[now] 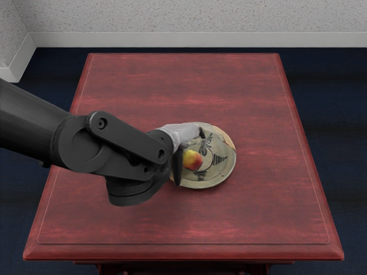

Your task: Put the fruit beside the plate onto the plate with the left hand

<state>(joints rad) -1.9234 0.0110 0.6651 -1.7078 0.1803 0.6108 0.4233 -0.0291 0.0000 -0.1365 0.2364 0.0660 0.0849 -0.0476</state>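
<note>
My left robot hand [186, 144] -- pale grey palm, darker digits -- sits over the left part of the round beige ceramic plate with dark painted stripes [225, 167]; fingers [177, 169] curled in and clamped on the small red-and-yellow round fruit [194, 160]; one dark digit runs down the fruit's left side, the others arch over its top toward the plate's far rim.

Fruit lies inside the plate's outline, left of the plate's middle; cannot tell whether it touches the plate surface or hangs just above it -- my hand hides the contact from above and the left.

My bulky dark grey arm [86, 143] comes in from the picture's left edge, crosses the left half of the dark red wooden worktop [229, 86] at a slant, and ends in a thick black wrist joint just left of the plate; the wrist covers the plate's left rim.

Plate stands a little right of the worktop's middle, flat, right and near rim clear to see; striped pattern shows on the right half.

Worktop has a raised border all round; dark blue floor [338, 114] on both sides of it; speckled pale wall [172, 17] with a white skirting strip along the back and the left corner.
</note>
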